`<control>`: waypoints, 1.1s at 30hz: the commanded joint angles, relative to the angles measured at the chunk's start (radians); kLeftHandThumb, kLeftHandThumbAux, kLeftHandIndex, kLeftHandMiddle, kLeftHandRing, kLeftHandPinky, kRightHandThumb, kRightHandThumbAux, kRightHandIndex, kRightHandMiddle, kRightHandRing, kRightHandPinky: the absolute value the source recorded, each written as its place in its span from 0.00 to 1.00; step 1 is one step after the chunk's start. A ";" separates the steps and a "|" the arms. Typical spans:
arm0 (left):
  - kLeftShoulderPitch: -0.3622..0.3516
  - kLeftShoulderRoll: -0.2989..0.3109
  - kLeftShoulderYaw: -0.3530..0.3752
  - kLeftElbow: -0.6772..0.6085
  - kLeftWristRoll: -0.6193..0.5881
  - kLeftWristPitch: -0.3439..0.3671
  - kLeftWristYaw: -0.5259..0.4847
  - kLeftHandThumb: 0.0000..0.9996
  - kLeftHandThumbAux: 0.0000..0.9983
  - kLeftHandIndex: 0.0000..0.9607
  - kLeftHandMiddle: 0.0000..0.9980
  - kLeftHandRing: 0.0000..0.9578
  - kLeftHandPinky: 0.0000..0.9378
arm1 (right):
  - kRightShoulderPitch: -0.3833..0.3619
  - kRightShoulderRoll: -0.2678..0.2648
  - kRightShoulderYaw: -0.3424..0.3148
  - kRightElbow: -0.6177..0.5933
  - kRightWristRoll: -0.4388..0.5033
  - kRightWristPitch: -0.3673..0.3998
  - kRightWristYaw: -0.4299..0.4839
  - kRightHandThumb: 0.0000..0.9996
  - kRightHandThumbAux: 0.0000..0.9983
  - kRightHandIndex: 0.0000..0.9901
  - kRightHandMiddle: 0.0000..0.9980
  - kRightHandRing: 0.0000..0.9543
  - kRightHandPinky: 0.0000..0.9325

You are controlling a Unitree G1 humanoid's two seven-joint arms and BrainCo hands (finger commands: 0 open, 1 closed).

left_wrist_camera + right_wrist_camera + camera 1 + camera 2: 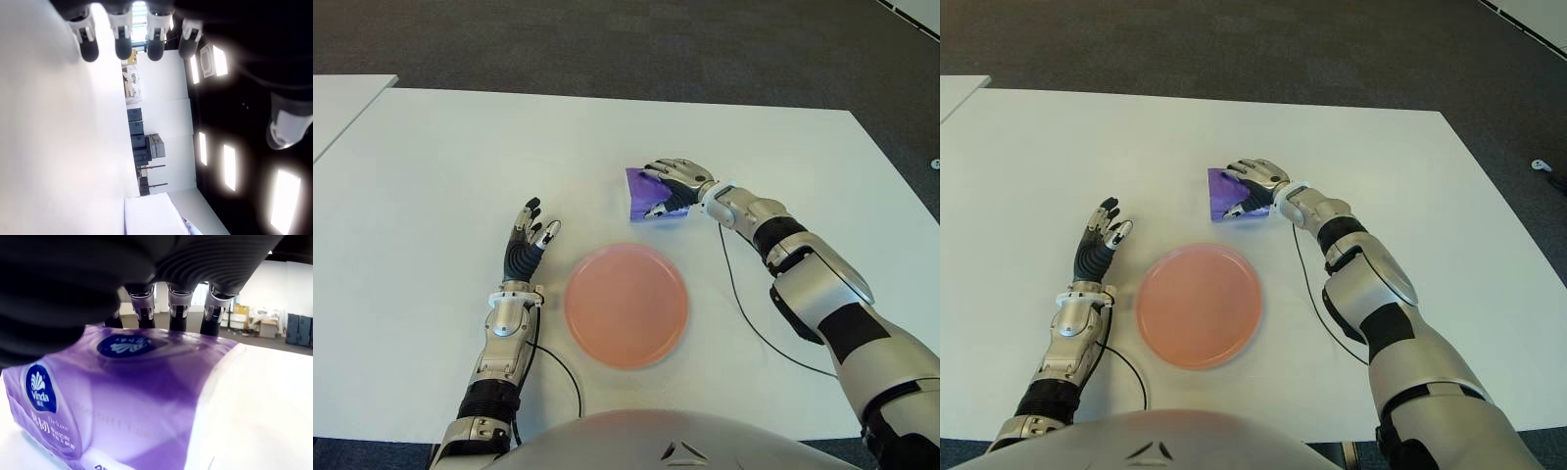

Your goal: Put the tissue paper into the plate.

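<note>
Pink plate (626, 305) bare; right hand (674, 188) open over purple tissue pack (641, 186).

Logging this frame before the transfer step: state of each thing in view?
tissue pack: lying on the table, beyond the plate, not in it; right hand on it
plate: flat on the table, nothing in it
right hand: fingers spread over the tissue pack
left hand: left of the plate, fingers spread, holding nothing
table: white
</note>
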 commanded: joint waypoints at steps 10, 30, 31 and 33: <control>0.030 -0.013 0.001 0.014 0.018 0.022 0.027 0.35 0.44 0.00 0.00 0.00 0.00 | 0.009 0.037 0.045 0.036 -0.028 0.020 0.013 0.42 0.29 0.00 0.00 0.00 0.00; 0.040 -0.024 0.002 0.007 -0.002 0.021 0.016 0.36 0.42 0.00 0.00 0.00 0.00 | 0.072 0.051 0.106 0.076 -0.043 0.073 -0.029 0.44 0.33 0.00 0.00 0.00 0.00; 0.040 -0.025 0.002 0.007 -0.003 0.021 0.016 0.36 0.42 0.00 0.00 0.00 0.00 | 0.085 0.052 0.111 0.081 -0.045 0.080 -0.038 0.44 0.33 0.00 0.00 0.00 0.00; 0.040 -0.024 0.002 0.007 -0.002 0.021 0.019 0.37 0.42 0.00 0.00 0.00 0.00 | 0.107 0.055 0.122 0.089 -0.051 0.093 -0.055 0.45 0.33 0.00 0.00 0.00 0.00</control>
